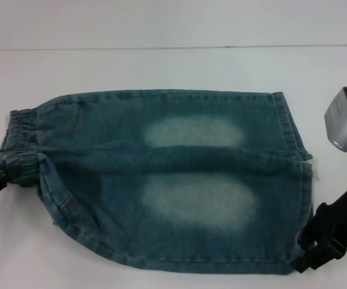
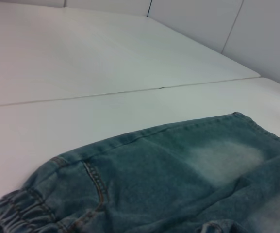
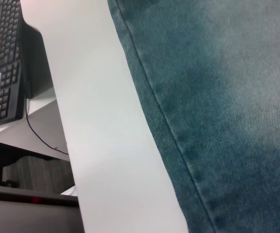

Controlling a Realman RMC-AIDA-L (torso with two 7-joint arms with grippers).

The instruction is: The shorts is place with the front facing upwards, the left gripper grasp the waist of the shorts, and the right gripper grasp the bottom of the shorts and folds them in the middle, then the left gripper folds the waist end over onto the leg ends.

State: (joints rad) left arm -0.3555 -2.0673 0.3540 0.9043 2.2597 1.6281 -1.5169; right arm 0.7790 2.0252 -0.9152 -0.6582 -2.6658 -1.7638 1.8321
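Lying flat across a white desk (image 1: 161, 66), front side up, the denim shorts (image 1: 161, 180) stretch from the robot's left to its right, with the waist of the shorts (image 1: 18, 141) at the left and the bottom of the shorts (image 1: 296, 162) at the right. The left pincer (image 1: 5, 176) sits at the near corner of the ruched band and appears pressed onto the fabric there, which bunches toward it. The right pincer (image 1: 308, 251), marked by a small white label, sits at the near corner of the leg hem, still closing on it, though the fingertips are partly hidden by cloth. A keyboard (image 3: 6, 63) shows beyond the desk edge in the right wrist view. Once both grasps are set, the lengthwise fold looks next: it calls for both arms to lift together and carry the near edge over to the far edge, keeping the denim taut.
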